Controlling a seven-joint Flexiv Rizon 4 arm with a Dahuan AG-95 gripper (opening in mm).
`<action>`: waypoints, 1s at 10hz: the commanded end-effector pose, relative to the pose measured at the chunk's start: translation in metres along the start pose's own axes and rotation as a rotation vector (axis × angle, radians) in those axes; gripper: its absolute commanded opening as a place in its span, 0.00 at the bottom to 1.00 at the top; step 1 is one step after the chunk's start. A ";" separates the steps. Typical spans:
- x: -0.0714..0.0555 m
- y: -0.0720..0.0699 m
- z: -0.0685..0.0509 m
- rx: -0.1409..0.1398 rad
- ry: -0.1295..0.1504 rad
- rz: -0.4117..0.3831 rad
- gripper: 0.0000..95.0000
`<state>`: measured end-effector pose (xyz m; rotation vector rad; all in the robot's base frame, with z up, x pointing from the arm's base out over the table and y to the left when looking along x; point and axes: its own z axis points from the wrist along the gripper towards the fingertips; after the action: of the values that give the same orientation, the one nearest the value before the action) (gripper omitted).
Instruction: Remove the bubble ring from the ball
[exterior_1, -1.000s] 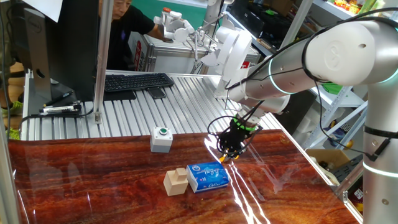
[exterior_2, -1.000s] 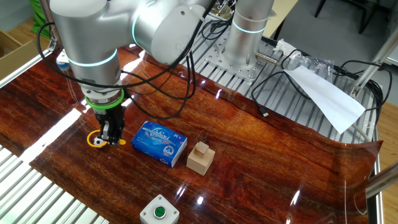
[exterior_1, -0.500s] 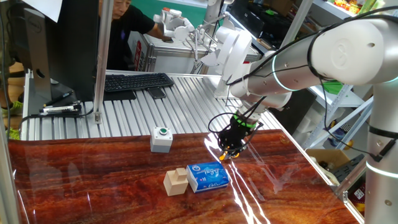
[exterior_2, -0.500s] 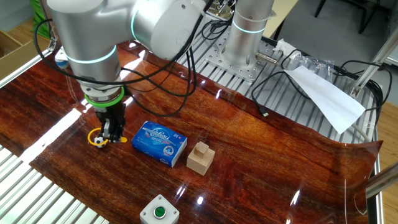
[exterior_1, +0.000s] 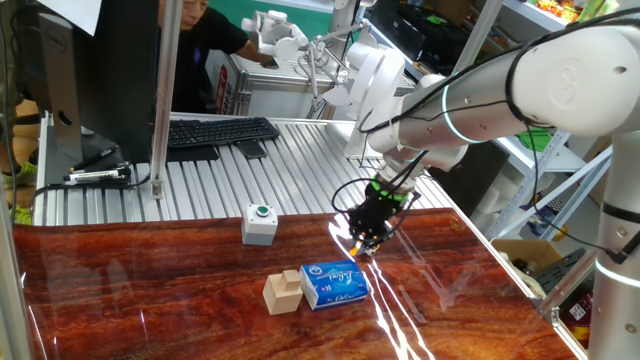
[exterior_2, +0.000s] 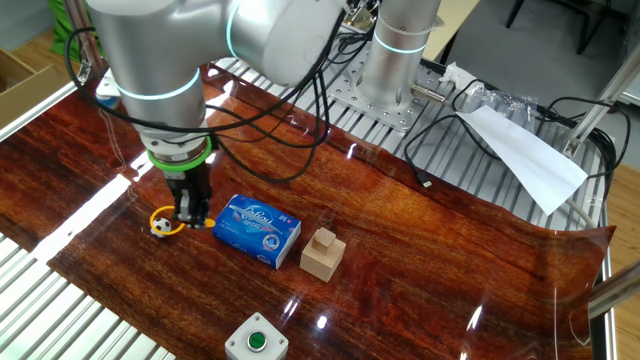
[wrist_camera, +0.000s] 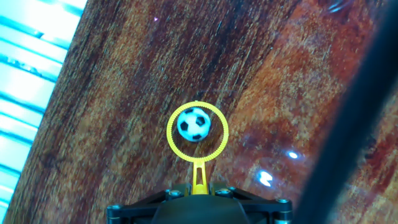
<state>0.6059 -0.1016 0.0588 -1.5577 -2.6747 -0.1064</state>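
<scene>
The bubble ring (wrist_camera: 197, 134) is a yellow loop with a short stem, and the ball (wrist_camera: 193, 124) shows inside the loop in the hand view. The tool (exterior_2: 191, 216) is closed on the ring's stem, just above the table (exterior_2: 420, 250). Right of it in the other fixed view lie a blue tissue pack (exterior_2: 256, 230) and a wooden block (exterior_2: 322, 254); nearer sits a grey button box (exterior_2: 256, 341).

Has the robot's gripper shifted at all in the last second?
Yes. In the other fixed view the gripper has moved toward the blue tissue pack, taking the bubble ring along.
</scene>
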 end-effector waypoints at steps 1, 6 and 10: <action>0.015 0.005 -0.006 -0.012 0.021 -0.154 0.00; 0.023 0.013 0.000 -0.029 0.031 -0.558 0.00; 0.036 0.028 0.016 0.047 -0.021 -0.774 0.00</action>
<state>0.6109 -0.0650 0.0533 -0.6544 -3.0334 -0.1273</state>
